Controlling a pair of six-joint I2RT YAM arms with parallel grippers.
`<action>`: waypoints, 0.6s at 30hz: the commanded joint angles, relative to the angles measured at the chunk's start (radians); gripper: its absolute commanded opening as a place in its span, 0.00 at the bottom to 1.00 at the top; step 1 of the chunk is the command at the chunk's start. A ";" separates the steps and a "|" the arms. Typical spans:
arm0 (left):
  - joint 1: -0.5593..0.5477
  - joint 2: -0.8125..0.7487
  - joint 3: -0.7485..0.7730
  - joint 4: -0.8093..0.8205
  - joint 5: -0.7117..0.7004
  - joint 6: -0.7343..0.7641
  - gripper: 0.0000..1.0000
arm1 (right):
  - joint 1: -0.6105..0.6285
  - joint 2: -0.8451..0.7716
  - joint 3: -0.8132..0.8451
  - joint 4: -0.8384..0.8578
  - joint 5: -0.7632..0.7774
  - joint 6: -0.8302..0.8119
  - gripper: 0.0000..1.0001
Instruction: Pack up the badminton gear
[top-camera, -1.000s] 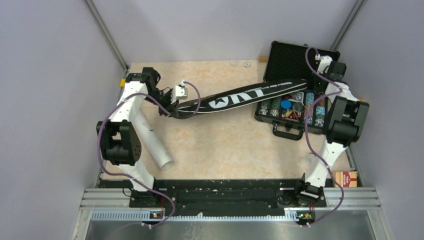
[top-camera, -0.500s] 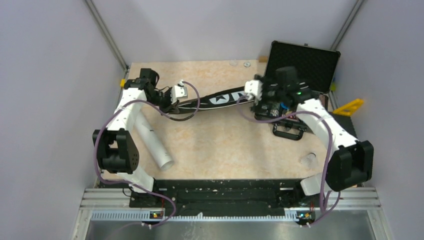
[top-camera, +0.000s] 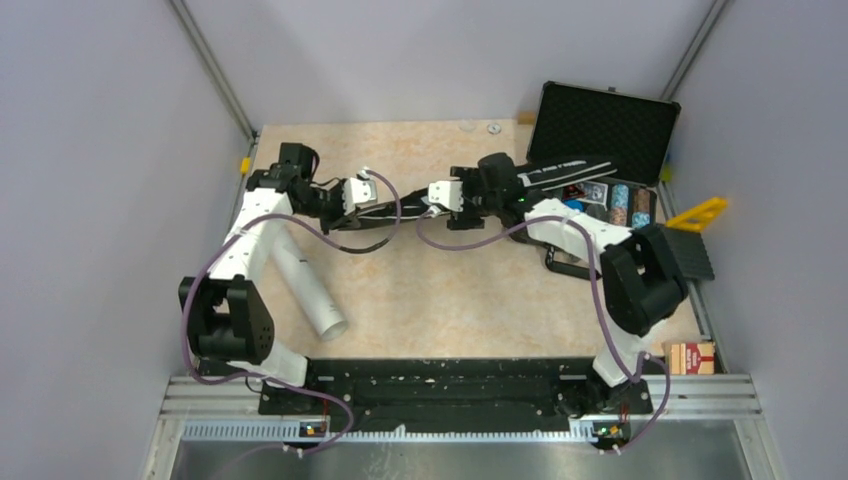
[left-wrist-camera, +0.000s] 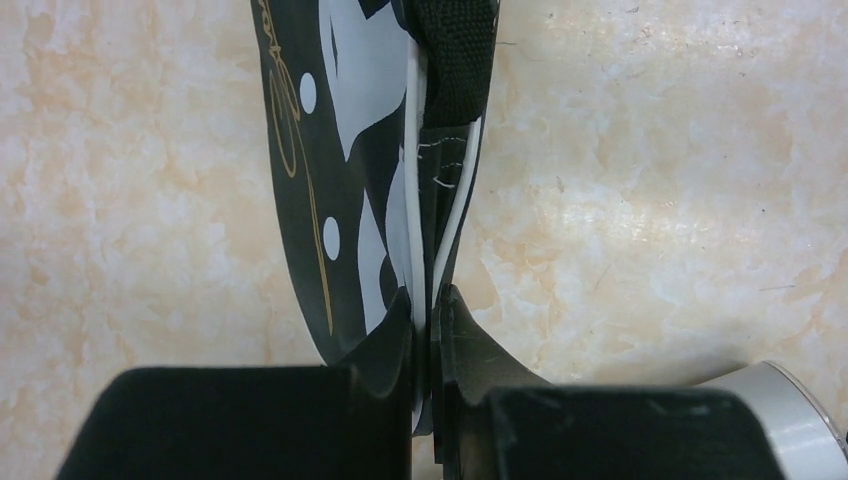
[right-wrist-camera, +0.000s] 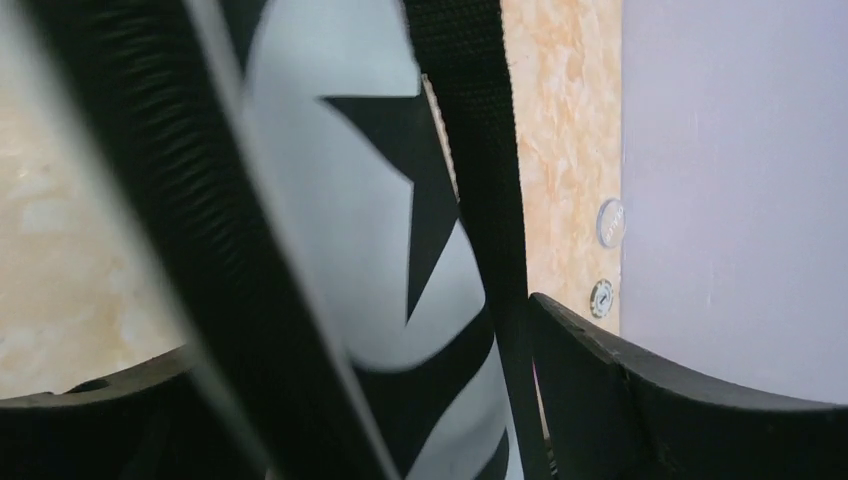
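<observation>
L arm (top-camera: 256, 226) fwd-right, L claw (left-wrist-camera: 430, 300) clamped | R arm (top-camera: 578, 224) across left, R claw (right-wrist-camera: 340, 360) spread wide

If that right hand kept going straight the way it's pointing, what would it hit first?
Probably the black bag. It lies between the open fingers of the right hand, so the hand would just slide further onto it. Depth is hard to judge from these views.

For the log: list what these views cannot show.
- No view shows rackets or shuttlecocks; the bag's fabric hides any contents.
- Top view: right end effector and arm cover the bag's middle.
- Left wrist view: the tube is cut off at the corner.
- Right wrist view: bag blurred, too close.
</observation>
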 joint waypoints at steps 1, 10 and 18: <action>-0.009 -0.104 -0.033 0.095 0.046 -0.024 0.00 | 0.028 0.060 0.106 0.122 0.112 0.064 0.70; -0.028 -0.260 -0.114 0.695 -0.162 -0.509 0.90 | 0.034 0.011 0.233 0.080 0.378 0.276 0.00; -0.039 -0.406 -0.025 1.135 -0.439 -1.117 0.94 | 0.040 -0.008 0.452 -0.015 0.604 0.444 0.00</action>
